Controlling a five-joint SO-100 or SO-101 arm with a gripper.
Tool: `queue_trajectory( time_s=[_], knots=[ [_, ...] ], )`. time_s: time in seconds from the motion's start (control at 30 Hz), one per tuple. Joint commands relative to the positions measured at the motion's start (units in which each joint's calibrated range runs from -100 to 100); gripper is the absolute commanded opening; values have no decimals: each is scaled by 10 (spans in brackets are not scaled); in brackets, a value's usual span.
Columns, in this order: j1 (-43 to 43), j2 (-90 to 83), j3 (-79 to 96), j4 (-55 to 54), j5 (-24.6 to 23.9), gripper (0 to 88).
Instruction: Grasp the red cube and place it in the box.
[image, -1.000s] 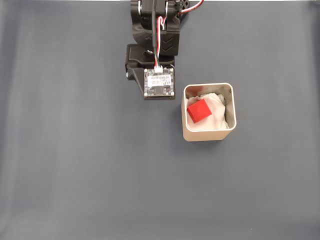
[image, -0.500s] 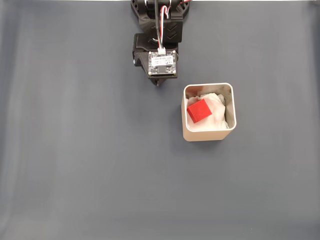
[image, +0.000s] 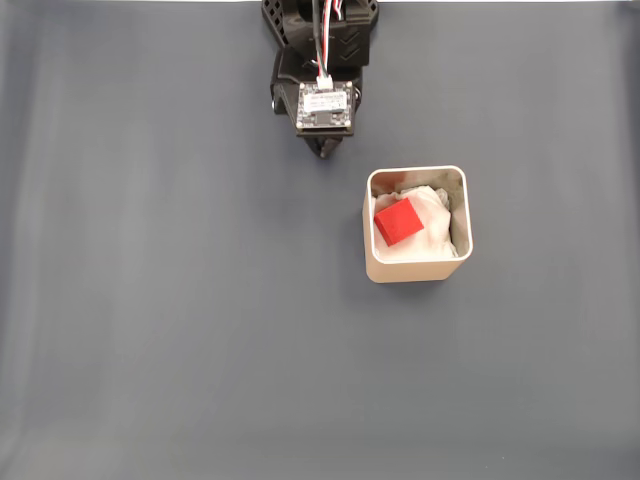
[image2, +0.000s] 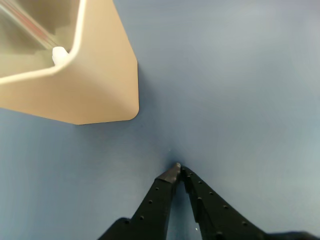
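Red cube (image: 399, 221) on padding inside box (image: 415, 269) — gripper (image2: 178, 170) apparently pressed together, tips touching, well apart

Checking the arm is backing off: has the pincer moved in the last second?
Yes. In the fixed view the pincer has pulled toward the top edge, away from the box, which holds the red cube.

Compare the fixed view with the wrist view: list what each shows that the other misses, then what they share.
Fixed view alone: the small matte red cube lying on the white soft padding inside the box, plus the arm's circuit board. Wrist view alone: the black two-finger gripper, its fingertips closed together and holding nothing. Shared: the beige round-cornered box and the dark table surface.
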Motion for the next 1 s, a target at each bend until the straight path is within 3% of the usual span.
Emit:
queue_trajectory(
  time_s=[0.0,0.23,0.43,0.97],
  knots=[
    [-1,-21,5,47,-11,1],
    [1,-41,5,114,-24,1],
    [11,-41,5,108,-47,1],
    [11,-41,5,109,-43,5]
  ],
)
